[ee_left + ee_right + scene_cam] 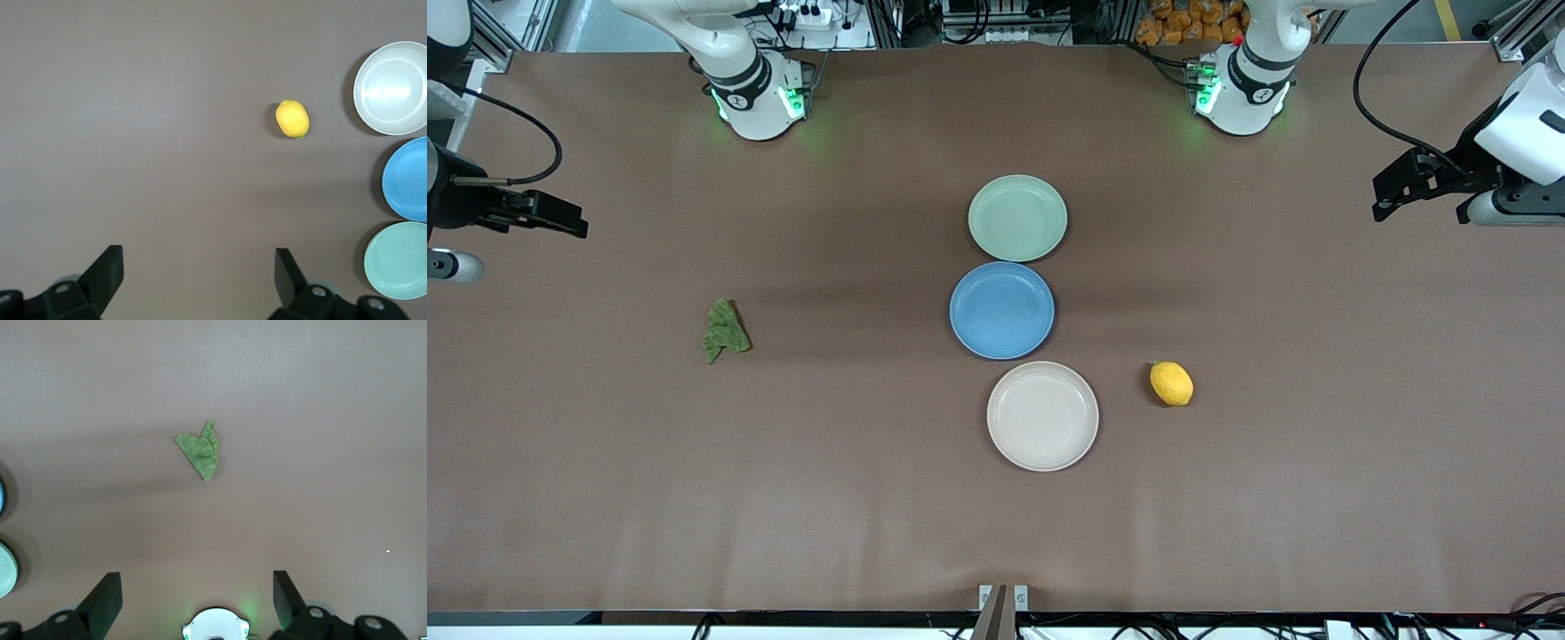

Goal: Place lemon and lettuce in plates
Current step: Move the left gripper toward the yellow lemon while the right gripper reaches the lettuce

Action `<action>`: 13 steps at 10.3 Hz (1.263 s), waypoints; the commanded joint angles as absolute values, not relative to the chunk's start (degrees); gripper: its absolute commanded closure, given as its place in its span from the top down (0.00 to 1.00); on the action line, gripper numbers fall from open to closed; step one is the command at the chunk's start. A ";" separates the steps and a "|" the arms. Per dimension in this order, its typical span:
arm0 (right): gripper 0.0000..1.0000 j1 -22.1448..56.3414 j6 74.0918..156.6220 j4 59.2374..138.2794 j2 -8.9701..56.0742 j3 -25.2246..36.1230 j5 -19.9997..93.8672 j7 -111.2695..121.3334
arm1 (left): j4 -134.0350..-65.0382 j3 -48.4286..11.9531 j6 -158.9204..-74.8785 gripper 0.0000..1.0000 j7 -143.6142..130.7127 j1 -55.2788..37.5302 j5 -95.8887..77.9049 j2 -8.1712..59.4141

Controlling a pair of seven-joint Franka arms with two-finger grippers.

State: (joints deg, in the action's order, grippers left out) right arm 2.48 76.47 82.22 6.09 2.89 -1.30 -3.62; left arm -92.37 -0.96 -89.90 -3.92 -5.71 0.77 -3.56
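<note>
The yellow lemon (1171, 383) (292, 119) lies on the table beside the beige plate (1042, 415) (392, 88), toward the left arm's end. The dark-green lettuce (726, 330) (199, 449) lies alone toward the right arm's end. The mint green plate (1017, 218) (399, 260) sits farthest from the front camera and holds nothing, and the beige plate is bare too. My left gripper (1385, 197) (199, 267) hangs open and empty over the left arm's end of the table. My right gripper (569, 222) (197, 590) hangs open and empty over the right arm's end.
A blue plate (1002, 310) (408, 179) sits between the mint and beige plates, the three in a line at mid-table. The arm bases (760, 98) (1240, 89) stand along the table edge farthest from the front camera. Brown tabletop (1316, 489) surrounds everything.
</note>
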 commanded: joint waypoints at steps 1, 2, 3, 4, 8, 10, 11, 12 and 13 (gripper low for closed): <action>1.00 1.93 76.11 82.44 5.80 2.64 -1.32 -2.81 | -90.79 -0.88 -88.51 1.00 -2.37 -5.80 0.97 -2.81; 1.00 1.93 76.11 82.44 5.71 2.64 -1.32 -2.81 | -90.79 -0.88 -88.51 1.00 -2.37 -5.71 0.88 -2.90; 1.00 1.93 76.11 82.44 5.71 2.64 -1.32 -2.81 | -90.79 -0.88 -88.51 1.00 -2.29 -5.71 1.05 -2.81; 1.00 2.02 76.11 82.44 5.71 2.64 -1.32 -2.81 | -90.70 -0.88 -88.51 1.00 -2.37 -5.71 0.97 -2.81; 1.00 2.02 76.11 82.35 5.80 2.55 -1.32 -2.81 | -90.79 -1.05 -88.59 1.00 -2.37 -6.24 1.06 0.52; 1.00 2.02 76.11 82.44 5.71 2.55 -1.32 -2.81 | -90.79 -1.05 -88.68 1.00 -5.26 -7.46 1.05 3.85; 1.00 2.02 76.11 82.35 5.71 2.55 -1.32 -2.81 | -90.79 -1.05 -88.68 1.00 -5.45 -7.82 0.97 5.17; 1.00 2.02 76.11 82.44 5.71 2.55 -1.32 -2.81 | -90.79 -1.05 -88.94 1.00 -5.45 -7.82 0.88 6.14; 1.00 2.02 76.11 82.44 5.71 2.64 -1.32 -2.81 | -90.79 -1.14 -89.82 1.00 -5.45 -8.17 0.70 7.20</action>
